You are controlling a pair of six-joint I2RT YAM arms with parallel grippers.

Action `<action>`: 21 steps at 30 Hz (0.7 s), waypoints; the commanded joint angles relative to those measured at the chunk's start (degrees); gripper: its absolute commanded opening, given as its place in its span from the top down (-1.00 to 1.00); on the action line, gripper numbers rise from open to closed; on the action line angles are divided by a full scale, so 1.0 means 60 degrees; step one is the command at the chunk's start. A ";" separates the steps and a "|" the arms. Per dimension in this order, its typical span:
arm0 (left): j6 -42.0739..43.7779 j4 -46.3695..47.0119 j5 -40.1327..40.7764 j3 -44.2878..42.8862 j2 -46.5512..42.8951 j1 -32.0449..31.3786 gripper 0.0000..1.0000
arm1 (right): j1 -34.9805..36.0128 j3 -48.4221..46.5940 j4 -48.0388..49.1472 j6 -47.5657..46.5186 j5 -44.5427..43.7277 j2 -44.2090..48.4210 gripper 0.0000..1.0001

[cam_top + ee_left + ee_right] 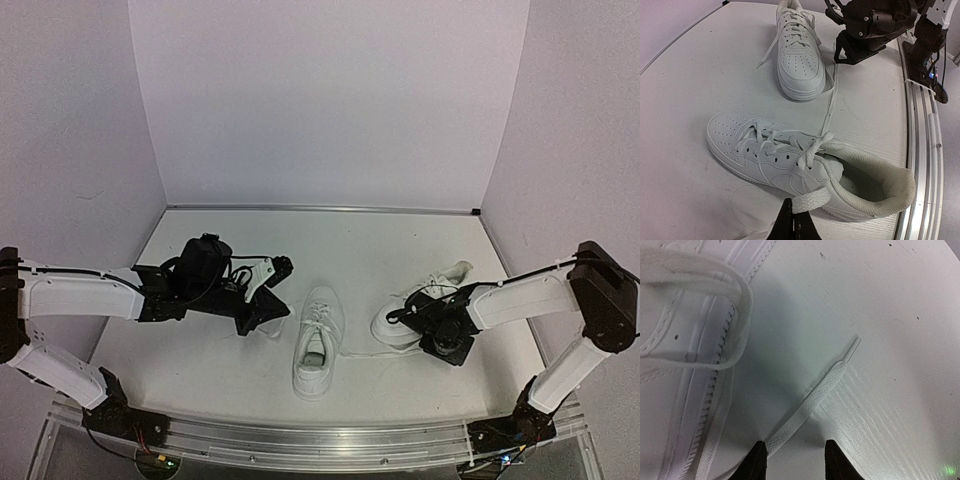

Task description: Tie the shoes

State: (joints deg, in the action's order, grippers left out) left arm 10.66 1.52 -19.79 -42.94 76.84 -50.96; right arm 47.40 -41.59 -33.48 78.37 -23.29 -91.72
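Two all-white low-top sneakers stand on the white desk [200, 345]: the centre sneaker [318, 342] and, near it, the right sneaker [390, 326]. The left hand [792, 225], closed, pinches a flat white lace [810, 200] beside the centre sneaker's laced middle. The right hand [795, 460], fingers apart, straddles a second lace end [812, 397] lying on the desk.

1. All three views checked: no text, label, brand, number or sign can be read.
2. Shoes [775, 160]: the white uppers show only stitching and perforation holes, with no legible mark.
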 commanded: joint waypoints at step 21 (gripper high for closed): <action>0.0242 0.0039 -0.0096 -0.0651 -0.0105 -0.0034 1.00 | -0.0077 -0.0177 -0.0090 -0.0159 -0.0138 -0.0036 0.17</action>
State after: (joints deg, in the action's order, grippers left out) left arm 10.77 1.50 -19.83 -44.21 76.84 -50.96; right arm 47.16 -41.65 -32.86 76.38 -22.65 -90.29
